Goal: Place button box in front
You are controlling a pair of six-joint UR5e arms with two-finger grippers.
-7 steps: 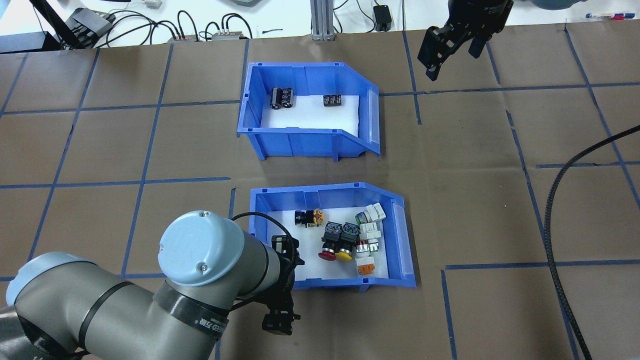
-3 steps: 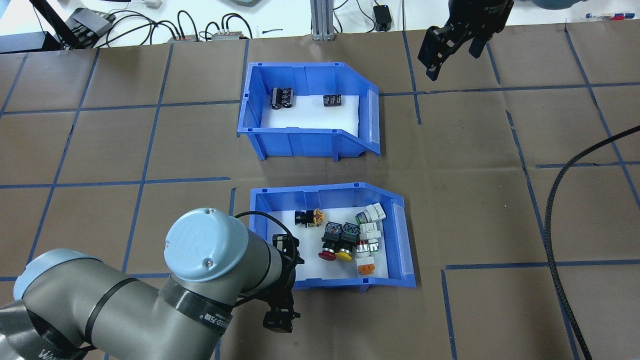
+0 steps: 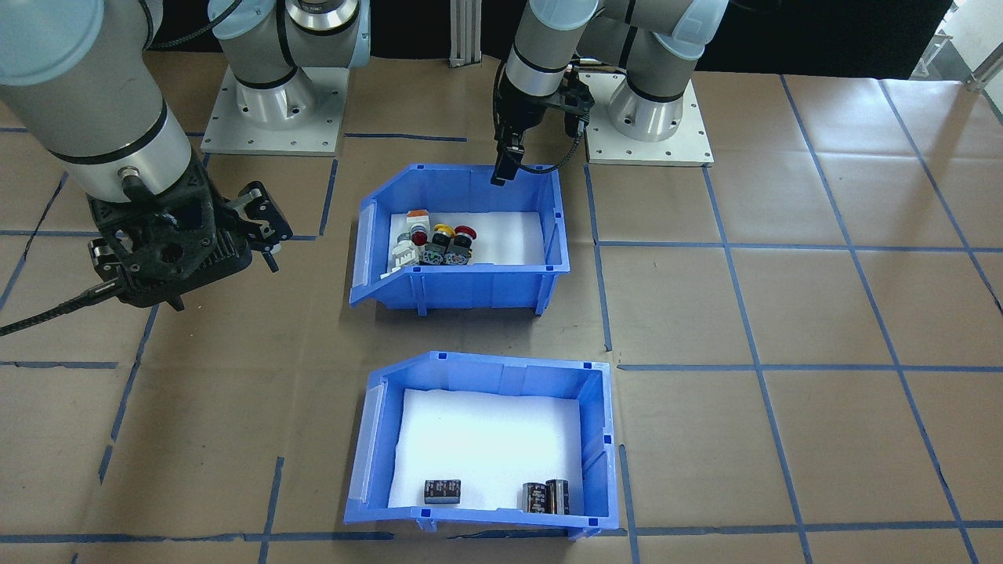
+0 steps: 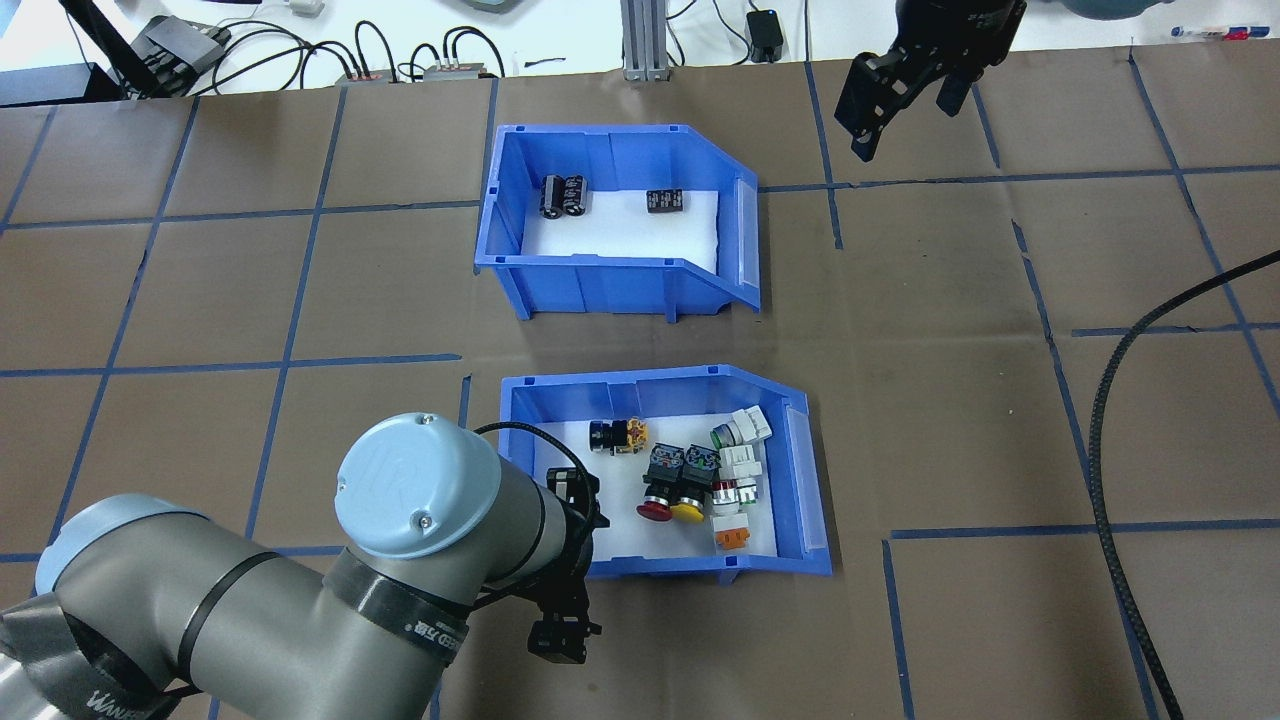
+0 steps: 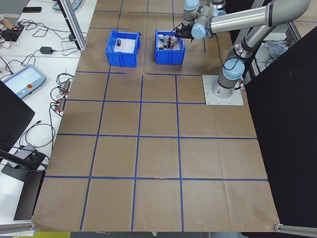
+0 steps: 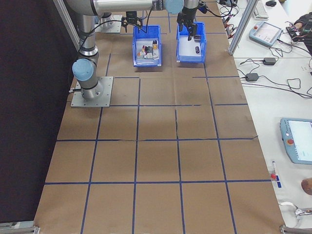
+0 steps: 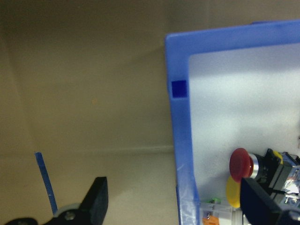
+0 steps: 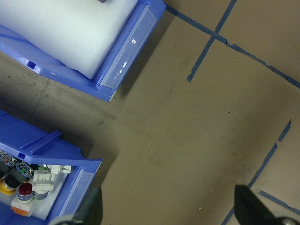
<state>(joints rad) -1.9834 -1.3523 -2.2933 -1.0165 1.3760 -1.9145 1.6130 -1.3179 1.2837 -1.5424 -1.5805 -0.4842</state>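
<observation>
One camera looks down from behind the robot, another faces it steeply from across the table; both share the two blue bins. Two side cameras look along the table from its ends, far off. The left wrist camera sits close over the button box (image 7: pixel 180 140) rim straddled by the left gripper (image 7: pixel 180 206). The right wrist camera looks down from higher, on both bins' open fronts.

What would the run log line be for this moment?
left gripper: open, straddling button box wall | right gripper: open, high, idle | capacitor bin: untouched | button box: not yet moved
</observation>
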